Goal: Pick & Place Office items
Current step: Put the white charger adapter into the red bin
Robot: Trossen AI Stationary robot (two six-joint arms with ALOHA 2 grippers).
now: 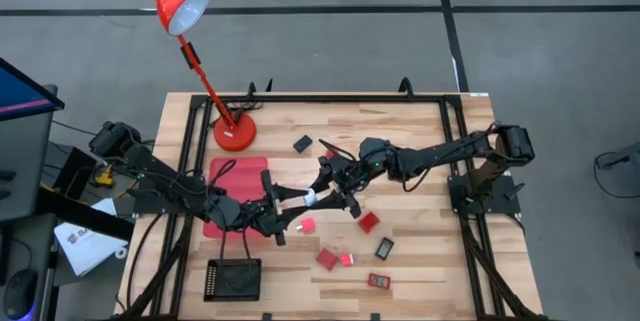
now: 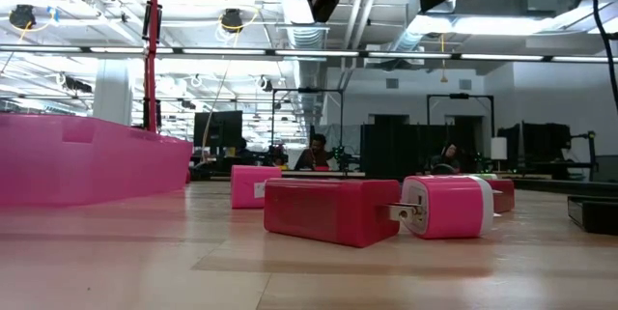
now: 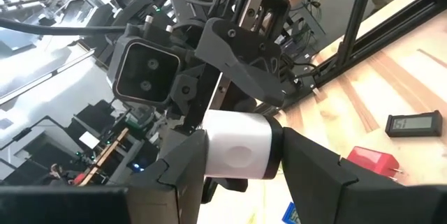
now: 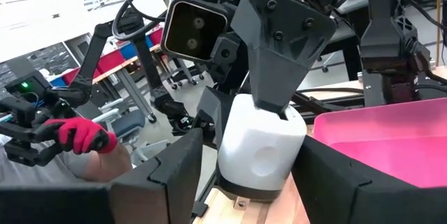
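Note:
A small rounded white block (image 1: 310,199) is held in the air over the middle of the table, between my two grippers. My left gripper (image 1: 292,204) comes at it from the table's left and my right gripper (image 1: 333,197) from the right. Only the left is shut on it; the right is part open around it. The block also shows in the left wrist view (image 3: 237,147) and in the right wrist view (image 4: 260,147). Several small red, pink and black pieces lie on the table, among them a red one (image 1: 369,221), a black one (image 1: 385,248) and a red block (image 2: 333,211). My left gripper pinches the white block by two opposite sides (image 3: 209,147) between its two fingers (image 3: 178,175). The fingers come roughly level from the table's left. The block is lifted clear of the table. My right gripper is part open around the same block, with its other two sides (image 4: 297,151) between its two fingers (image 4: 342,182), crosswise to the left gripper's finger (image 4: 279,70). The fingers come roughly level from the table's right. The block is clear of the table.
A pink tray (image 1: 228,176) and a black tray (image 1: 232,279) lie at the table's left, under and before the left arm. The red desk lamp's base (image 1: 234,133) stands at the far left. A pink plug piece (image 2: 444,206) lies beside the red block.

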